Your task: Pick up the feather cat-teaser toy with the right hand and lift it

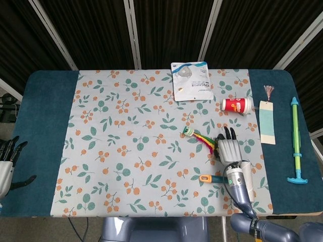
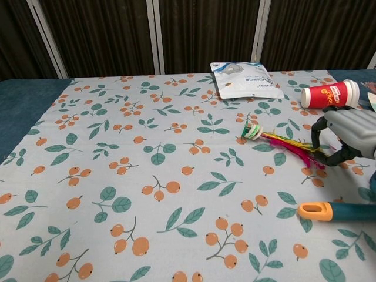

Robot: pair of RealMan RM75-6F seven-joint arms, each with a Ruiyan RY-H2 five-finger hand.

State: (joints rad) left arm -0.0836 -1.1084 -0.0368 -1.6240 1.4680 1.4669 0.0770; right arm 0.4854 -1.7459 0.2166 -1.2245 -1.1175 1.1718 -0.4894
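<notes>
Right hand hung palm-down just above the tablecloth, forearm running back toward the robot. In the chest view its curled fingers and thumb arched over the feather end of the cat-teaser toy; whether they actually pinched the feathers, cannot tell. Toy lay flat on the cloth, one only: a small green-and-white ball tip pointing away from the hand to its left, bright red, yellow and green plumes trailing under the fingers.

Just nearer the robot than the hand lay one tool with an orange tip and teal handle. Beyond the fingertips, one red cylindrical container with a white cap, on its side. Farther beyond and leftward, one flat white pouch with blue print. To the hand's right, on dark blue felt: one pale bookmark with a tassel, one long green stick with a teal crossbar.

Left hand sat far off at the table's edge, fingers spread, holding nothing.
</notes>
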